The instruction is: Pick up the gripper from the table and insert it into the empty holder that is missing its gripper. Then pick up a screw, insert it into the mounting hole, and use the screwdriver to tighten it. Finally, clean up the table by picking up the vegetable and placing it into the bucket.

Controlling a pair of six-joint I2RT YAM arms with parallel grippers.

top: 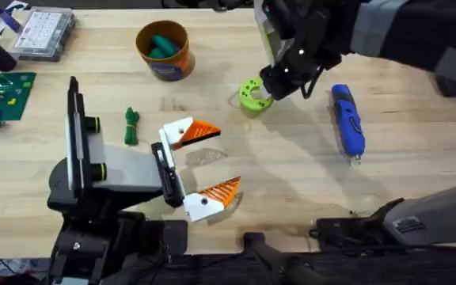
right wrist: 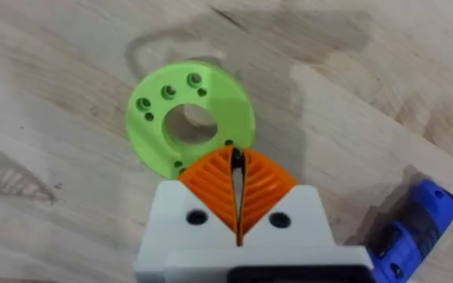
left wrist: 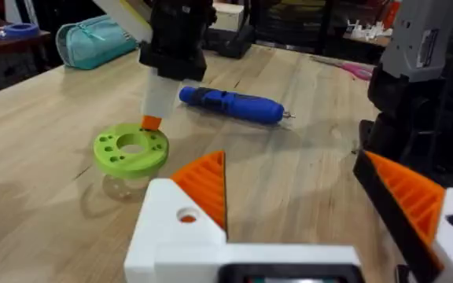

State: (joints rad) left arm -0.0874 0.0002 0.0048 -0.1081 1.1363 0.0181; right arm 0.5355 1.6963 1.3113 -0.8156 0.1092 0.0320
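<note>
Your table (top: 307, 182) is pale planked wood with visible grain. The screwdriver (top: 347, 120) is a smooth blue pen shape with a thin metal tip, lying flat at about 2 o'clock from the table's centre. The bucket (top: 165, 49) is a round orange cup with a blue label, at 11 o'clock, holding smooth teal pieces. The vegetable (top: 131, 125) is a small dark green knotted strip lying flat at 9 o'clock, just beside your left arm, a grey and black blocky wrist with an upright black rail and yellow-ringed knobs.

A lime-green disc (right wrist: 189, 116) pierced with holes sits on a clear stub at 1 o'clock, between bucket and screwdriver. A clear parts box (top: 44, 33) and a green board (top: 2, 95) lie at the far 10 o'clock edge.

Your right gripper (right wrist: 237, 161) hangs at the disc's rim, its ribbed orange pads pressed together on a small dark part you can't identify; the screwdriver lies near it at 3 o'clock. Your left gripper (top: 204, 162) stands wide apart and empty, with the vegetable near it at 10 o'clock.
</note>
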